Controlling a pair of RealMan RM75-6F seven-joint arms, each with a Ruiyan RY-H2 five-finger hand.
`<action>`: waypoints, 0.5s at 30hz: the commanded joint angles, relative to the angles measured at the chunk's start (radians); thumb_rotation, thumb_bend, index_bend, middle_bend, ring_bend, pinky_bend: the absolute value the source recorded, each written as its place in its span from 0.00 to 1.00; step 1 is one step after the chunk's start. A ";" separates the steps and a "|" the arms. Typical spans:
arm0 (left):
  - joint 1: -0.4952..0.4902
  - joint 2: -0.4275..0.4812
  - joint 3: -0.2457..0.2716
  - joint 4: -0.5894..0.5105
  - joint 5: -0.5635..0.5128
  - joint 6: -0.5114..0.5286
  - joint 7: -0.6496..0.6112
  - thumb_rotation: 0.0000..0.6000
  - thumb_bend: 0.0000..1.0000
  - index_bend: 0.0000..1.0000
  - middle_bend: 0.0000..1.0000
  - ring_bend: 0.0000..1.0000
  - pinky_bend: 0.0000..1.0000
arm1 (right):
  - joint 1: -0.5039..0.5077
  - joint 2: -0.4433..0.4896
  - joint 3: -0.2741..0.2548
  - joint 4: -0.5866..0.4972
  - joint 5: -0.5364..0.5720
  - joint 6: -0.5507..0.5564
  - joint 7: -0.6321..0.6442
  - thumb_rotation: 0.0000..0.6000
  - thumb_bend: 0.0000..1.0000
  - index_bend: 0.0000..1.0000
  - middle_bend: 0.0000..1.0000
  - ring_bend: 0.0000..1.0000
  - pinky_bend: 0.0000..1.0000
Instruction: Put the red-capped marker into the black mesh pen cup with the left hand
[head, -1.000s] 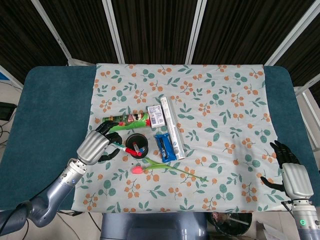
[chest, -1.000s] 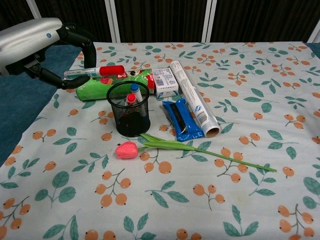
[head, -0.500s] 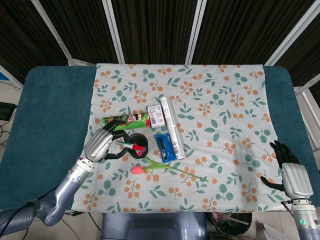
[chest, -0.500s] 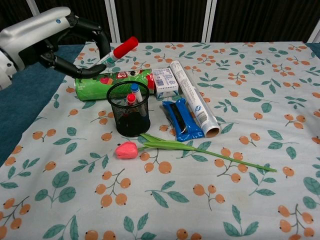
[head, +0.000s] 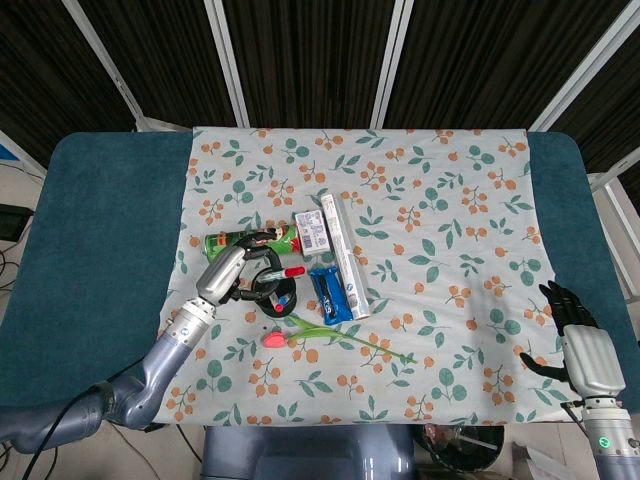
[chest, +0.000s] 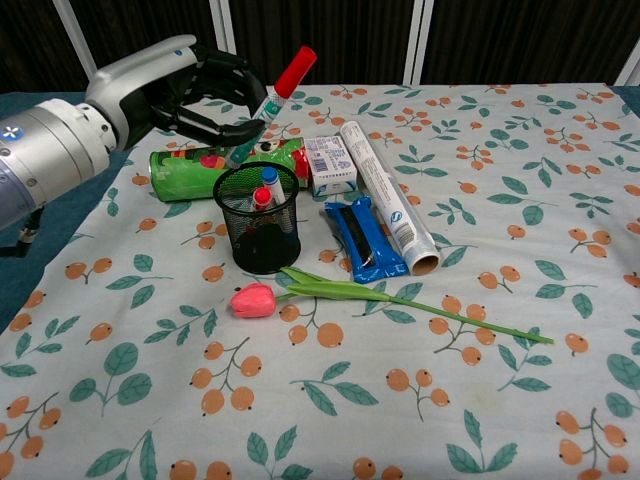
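Note:
My left hand (chest: 205, 95) (head: 232, 268) holds the red-capped marker (chest: 275, 95) (head: 279, 274) in the air just above and behind the black mesh pen cup (chest: 258, 216) (head: 274, 292). The marker is tilted, its red cap up and to the right, its lower end pointing down toward the cup's rim. Two pens, one red-topped and one blue-topped, stand inside the cup. My right hand (head: 575, 330) rests far away at the table's front right corner, its fingers apart and holding nothing.
A green chip can (chest: 215, 164) lies just behind the cup. To its right are a small white box (chest: 331, 164), a clear-wrapped roll (chest: 388, 198) and a blue packet (chest: 362, 238). A pink tulip (chest: 330, 293) lies in front of the cup on the floral cloth (chest: 520, 150).
My left hand has moved right, over the chip can toward the cup, and has lifted and tilted the marker from nearly level to steeply slanted. The right hand has not moved.

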 joint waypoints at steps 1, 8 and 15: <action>-0.025 -0.040 -0.009 0.050 -0.014 -0.030 -0.028 1.00 0.36 0.55 0.51 0.15 0.16 | 0.000 0.000 0.001 -0.001 0.004 -0.002 -0.002 1.00 0.23 0.04 0.00 0.00 0.18; -0.050 -0.086 -0.008 0.127 -0.015 -0.062 -0.075 1.00 0.36 0.55 0.51 0.15 0.15 | 0.001 0.002 0.001 -0.008 0.011 -0.008 -0.007 1.00 0.23 0.04 0.00 0.00 0.18; -0.061 -0.120 0.007 0.186 -0.009 -0.088 -0.141 1.00 0.36 0.54 0.50 0.15 0.15 | 0.001 0.003 0.002 -0.012 0.018 -0.012 -0.010 1.00 0.23 0.04 0.00 0.00 0.18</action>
